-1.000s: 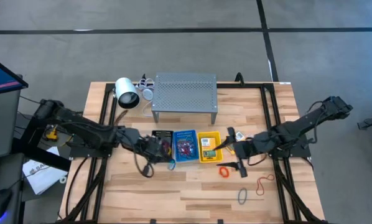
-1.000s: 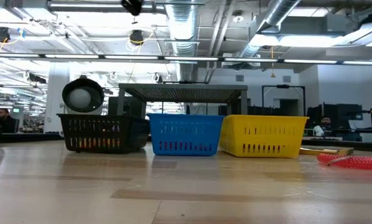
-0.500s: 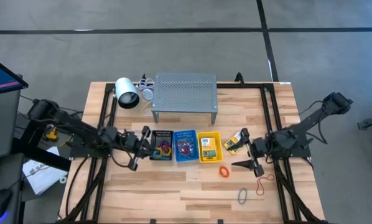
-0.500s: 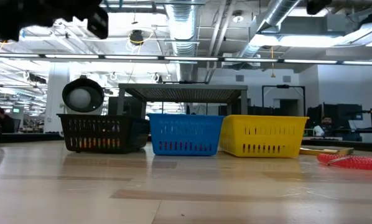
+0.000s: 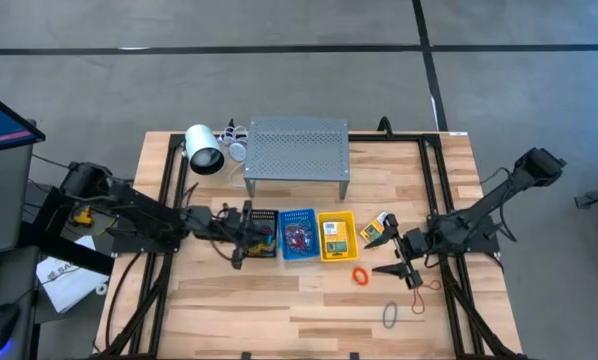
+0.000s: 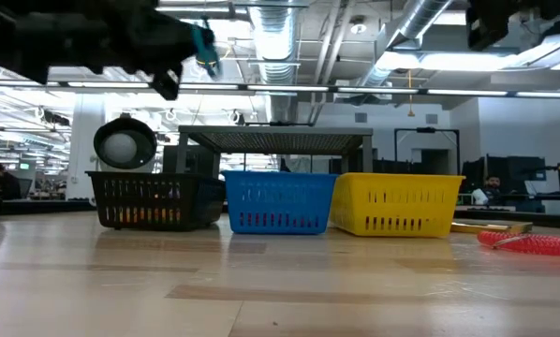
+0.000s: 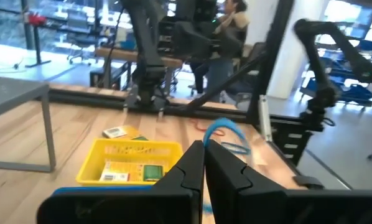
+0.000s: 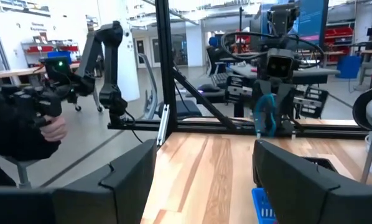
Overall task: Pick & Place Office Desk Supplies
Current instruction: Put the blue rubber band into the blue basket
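Observation:
Three small baskets stand in a row: black (image 5: pixel 261 232), blue (image 5: pixel 298 236) and yellow (image 5: pixel 336 236), the yellow one with a crayon box (image 5: pixel 332 233) inside. My left gripper (image 5: pixel 249 234) hovers level over the black basket, shut on a blue rubber band (image 7: pixel 226 132). My right gripper (image 5: pixel 389 255) hovers open and level right of the yellow basket, with nothing between its fingers. Another crayon box (image 5: pixel 375 230) and an orange band (image 5: pixel 360 274) lie flat on the table near it. My left gripper pinches the blue rubber band's loop (image 7: pixel 216 130) between its two shut fingertips. The fingers lie level and point toward the table's right side. The band is lifted clear and hangs slack below the fingers (image 8: pixel 265 117).
A grey perforated shelf (image 5: pixel 297 150) and a white cylinder (image 5: pixel 204 150) stand at the far side. A reddish band (image 5: pixel 424 295) and a grey loop (image 5: pixel 390 315) lie at the near right. Bare wood runs along the near edge.
Both grippers have come down and turned a little. The left one drew back toward the table's left, then returned over the black basket, still holding the blue band. The right one has pulled away a little toward the table's right edge, staying open.

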